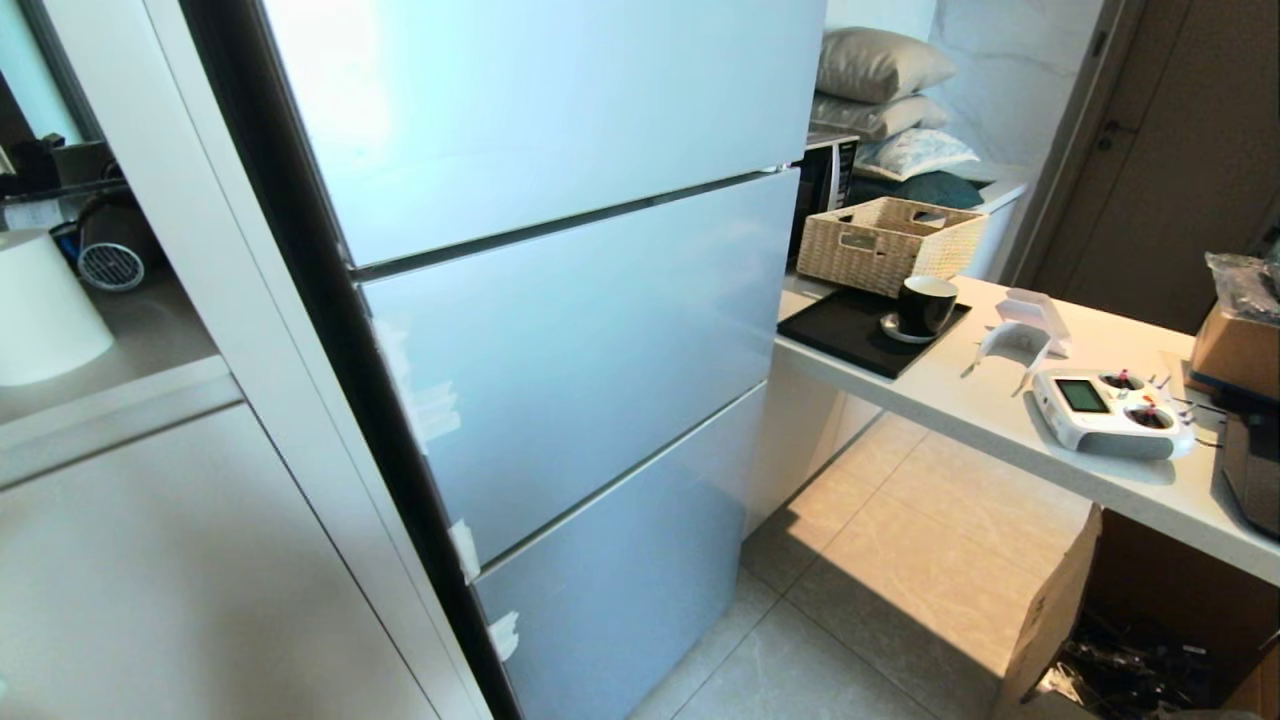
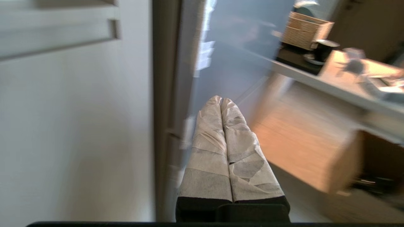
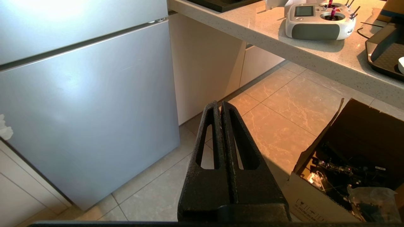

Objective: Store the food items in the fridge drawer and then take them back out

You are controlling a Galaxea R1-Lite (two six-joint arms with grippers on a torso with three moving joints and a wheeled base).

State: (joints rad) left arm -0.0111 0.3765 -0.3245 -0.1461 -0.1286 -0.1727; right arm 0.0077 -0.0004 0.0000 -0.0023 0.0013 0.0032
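A pale blue-grey glossy fridge (image 1: pixel 560 330) fills the middle of the head view, with all its fronts closed. The fridge drawer and the food items are hidden. Neither arm shows in the head view. My left gripper (image 2: pixel 221 100), its fingers wrapped in pale tape, is shut with nothing in it and points at the fridge's left edge (image 2: pixel 202 63) beside a white cabinet (image 2: pixel 72 119). My right gripper (image 3: pixel 220 104), black, is shut and empty, parked low over the tiled floor (image 3: pixel 284 104) near the fridge's lowest front (image 3: pixel 88 110).
To the fridge's right, a white counter (image 1: pixel 990 400) carries a wicker basket (image 1: pixel 890 243), a black tray with a dark cup (image 1: pixel 925 305) and a white remote controller (image 1: pixel 1112 410). An open cardboard box (image 1: pixel 1130 630) stands on the floor under it. A white cabinet (image 1: pixel 180 560) stands on the left.
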